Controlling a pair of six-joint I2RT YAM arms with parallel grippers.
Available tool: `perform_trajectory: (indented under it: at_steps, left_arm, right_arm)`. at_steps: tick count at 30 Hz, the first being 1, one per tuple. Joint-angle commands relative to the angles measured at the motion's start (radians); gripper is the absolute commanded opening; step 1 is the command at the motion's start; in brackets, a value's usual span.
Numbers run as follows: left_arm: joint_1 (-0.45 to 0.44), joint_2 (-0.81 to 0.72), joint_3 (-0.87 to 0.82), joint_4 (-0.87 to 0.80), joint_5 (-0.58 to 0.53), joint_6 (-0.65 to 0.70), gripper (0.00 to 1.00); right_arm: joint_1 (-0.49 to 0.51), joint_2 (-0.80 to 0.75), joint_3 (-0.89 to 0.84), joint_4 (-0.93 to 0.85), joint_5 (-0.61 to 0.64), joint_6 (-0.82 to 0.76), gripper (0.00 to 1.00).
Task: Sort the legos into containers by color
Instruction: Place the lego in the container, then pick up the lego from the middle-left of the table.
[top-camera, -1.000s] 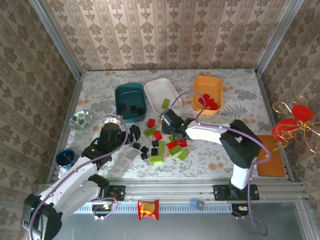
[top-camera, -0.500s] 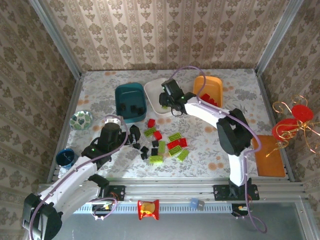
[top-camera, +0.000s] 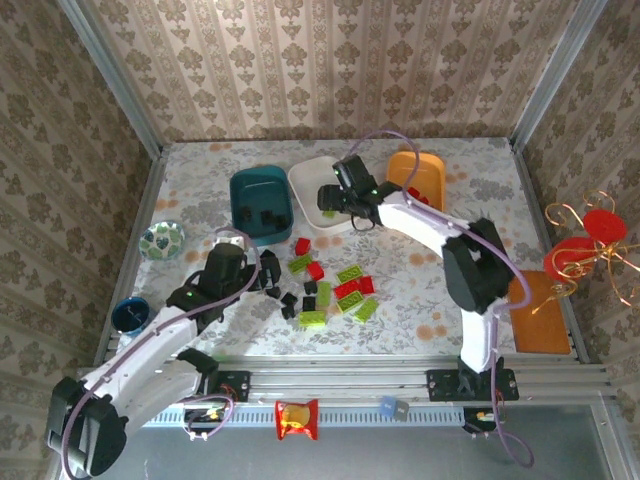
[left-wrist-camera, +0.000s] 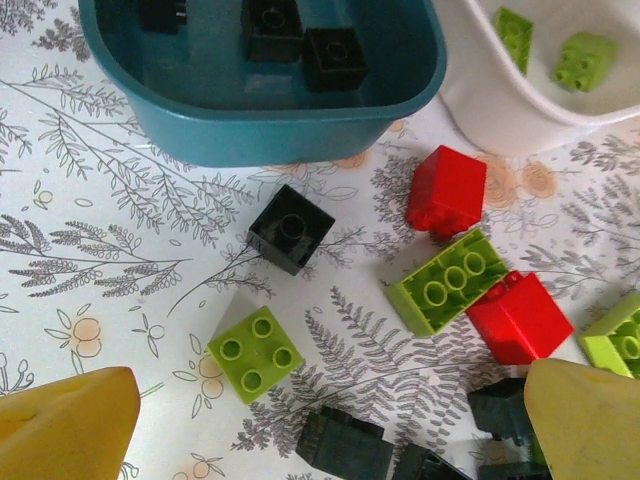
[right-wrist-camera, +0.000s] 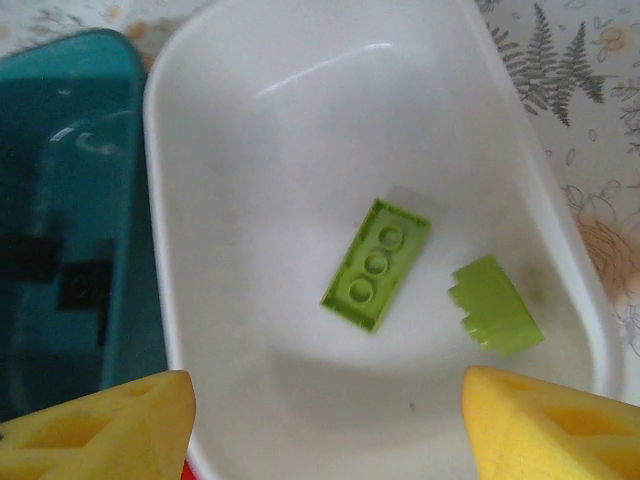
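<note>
1. while the tabletop (top-camera: 200, 180) carries a loose heap of legos (top-camera: 322, 285) at its middle, three containers stand along the far side: the teal tub (left-wrist-camera: 250, 130), the white tub (right-wrist-camera: 300, 120) and the orange tub (top-camera: 418, 165).
2. the right jaws hang over the white tub, spread wide with nothing between them (their yellow pads sit at the bottom corners of the wrist view).
3. the left jaws, likewise released and empty, hover above the heap just beside the teal tub, which holds black bricks.
4. two lime bricks lie in the white tub, one flat (right-wrist-camera: 376, 264) and one tipped (right-wrist-camera: 497, 305), so the green drop looks done.
5. next, i judge, the left jaws should lower squarely onto the lone black brick (left-wrist-camera: 290, 228), clear of the lime square (left-wrist-camera: 256, 352) near it.
</note>
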Motion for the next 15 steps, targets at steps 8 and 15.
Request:
perform_trajectory:
  at_steps: [8, 15]
  left_arm:
    - [0.025, 0.184, 0.006, 0.05, -0.005, 0.014, 0.87]
    - [0.033, 0.32, 0.008, 0.155, -0.02, 0.007, 0.79]
  right_arm:
    - [0.058, -0.271, -0.314, 0.135, -0.014, 0.025, 0.72]
    - [0.06, -0.357, -0.392, 0.148, 0.003, 0.03, 0.72]
